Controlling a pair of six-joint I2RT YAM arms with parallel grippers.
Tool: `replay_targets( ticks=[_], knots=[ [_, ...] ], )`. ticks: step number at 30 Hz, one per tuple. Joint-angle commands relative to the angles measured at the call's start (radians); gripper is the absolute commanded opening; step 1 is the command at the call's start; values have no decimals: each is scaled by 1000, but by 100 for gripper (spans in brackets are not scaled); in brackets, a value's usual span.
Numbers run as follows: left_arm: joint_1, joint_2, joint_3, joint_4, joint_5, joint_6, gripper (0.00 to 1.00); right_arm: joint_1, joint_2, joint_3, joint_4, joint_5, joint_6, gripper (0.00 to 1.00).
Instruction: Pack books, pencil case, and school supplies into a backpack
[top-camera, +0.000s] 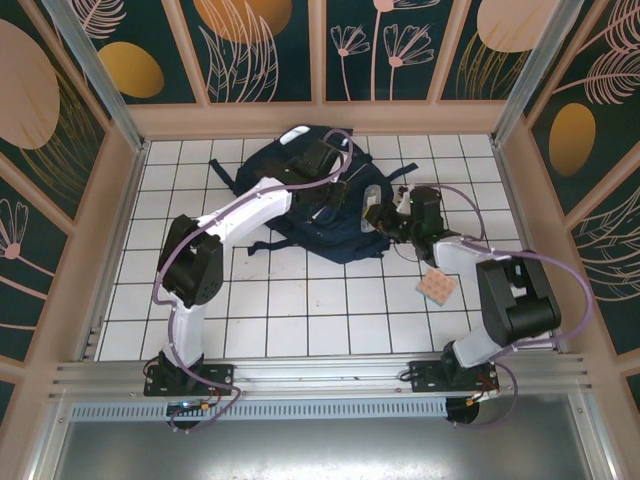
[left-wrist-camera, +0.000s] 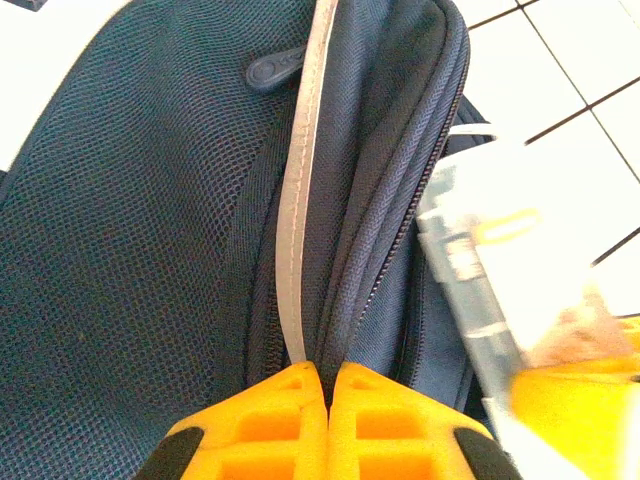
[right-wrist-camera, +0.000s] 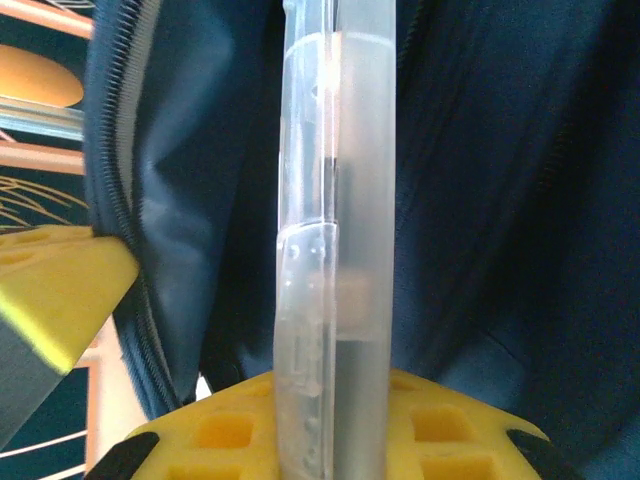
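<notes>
Robot test cell, laboratory type: white grid-lined worktop (top-camera: 300, 320); aluminium rail (top-camera: 330, 372) at near edge carrying two bolted arms (top-camera: 190, 270); enclosing wall panels (top-camera: 265, 50) with leaf prints.

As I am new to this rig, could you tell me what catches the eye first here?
The big navy backpack lies at the far middle of the white tiled table. The left gripper is pinched shut on its edge beside the grey stripe, while the right gripper holds a clear oblong box at the bag's opening. A pinkish dotted pad lies on the tiles at the right.
</notes>
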Motion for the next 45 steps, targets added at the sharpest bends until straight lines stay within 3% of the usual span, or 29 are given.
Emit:
replay_targets(
  ticks=[1, 11, 18, 24, 28, 38, 41, 45],
  knots=[
    [4, -79, 6, 56, 68, -38, 0, 28, 74, 75, 184, -27, 90, 10],
    [8, -108, -67, 138, 135, -98, 0, 110, 352, 279, 350, -13, 287, 10],
    [13, -126, -76, 162, 138, -123, 0, 158, 460, 417, 278, -20, 325, 20],
    [62, -155, -140, 259, 152, -194, 0, 128, 374, 374, 57, 34, 252, 53],
    [76, -149, -127, 272, 147, -195, 0, 113, 278, 365, -111, 111, 161, 63],
    [84, -115, -111, 283, 156, -202, 0, 85, 147, 465, -501, 223, -83, 65],
    [85, -107, -121, 290, 169, -206, 0, 81, 105, 473, -607, 294, -167, 65],
    [85, -97, -164, 327, 224, -226, 0, 60, 29, 444, -753, 477, -263, 68]
  ],
)
